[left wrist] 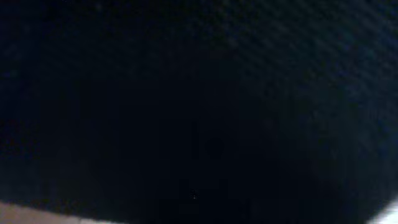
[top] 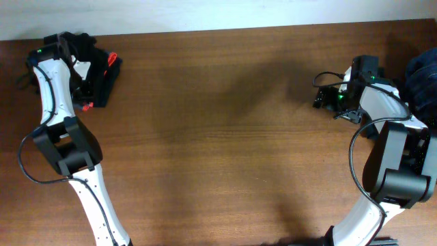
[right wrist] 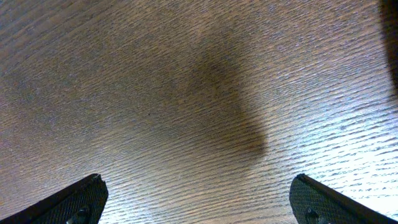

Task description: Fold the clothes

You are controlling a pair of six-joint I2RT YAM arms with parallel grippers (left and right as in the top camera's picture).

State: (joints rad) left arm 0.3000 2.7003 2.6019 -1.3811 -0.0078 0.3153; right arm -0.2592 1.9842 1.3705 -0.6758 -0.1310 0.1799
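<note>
From overhead I see the clothes point(top: 102, 72) bunched in a dark pile with red bits at about 10 o'clock on the surface point(top: 218, 150), close to the far edge. My left arm point(top: 65, 143) reaches up into that corner, and the left gripper point(top: 68, 48) sits at the pile's 9 o'clock side, partly buried in the fabric. Its wrist camera gives me nothing but dark cloth point(left wrist: 199, 99) across the whole view, with no fingers showing. The gripper is closed tight, but I cannot tell whether any fabric is pinched in it.

A second heap, dark blue point(top: 423, 75), lies at 3 o'clock, cut off by the picture's edge and just behind the right arm point(top: 399, 157). The right gripper point(top: 322, 96) points toward 9 o'clock, away from that heap, over bare wood. In its wrist view the right gripper point(right wrist: 196, 186) stands spread wide, one fingertip in each lower corner, with nothing between them but wood grain and a soft shadow.
</note>
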